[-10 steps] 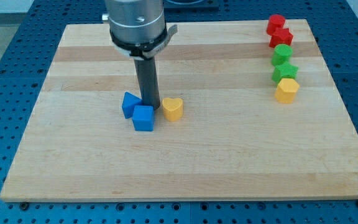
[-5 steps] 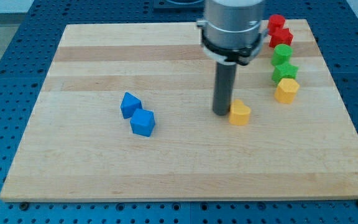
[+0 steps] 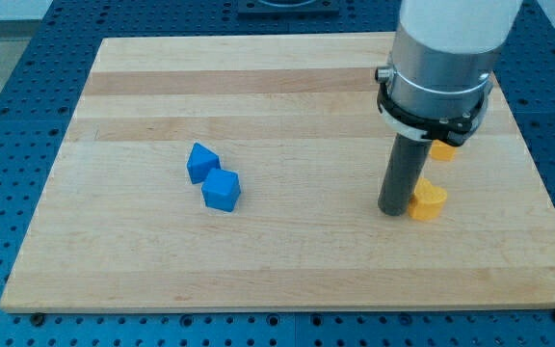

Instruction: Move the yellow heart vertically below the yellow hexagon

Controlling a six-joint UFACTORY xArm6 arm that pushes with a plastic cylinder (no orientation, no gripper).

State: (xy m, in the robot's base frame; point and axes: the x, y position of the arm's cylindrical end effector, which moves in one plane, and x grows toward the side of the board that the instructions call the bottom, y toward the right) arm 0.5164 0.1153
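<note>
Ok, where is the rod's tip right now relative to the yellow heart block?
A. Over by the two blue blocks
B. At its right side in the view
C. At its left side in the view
C: my tip sits right against the view's left side of the yellow heart block, far from the two blue blocks.

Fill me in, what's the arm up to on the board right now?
It's pushing the yellow heart to sit below the yellow hexagon. My tip rests against the heart's left side as the view shows it. The heart lies toward the view's bottom from the hexagon, roughly in line with it; the arm hides most of the hexagon. Two blue blocks sit touching each other toward the view's left, away from the action.
</note>
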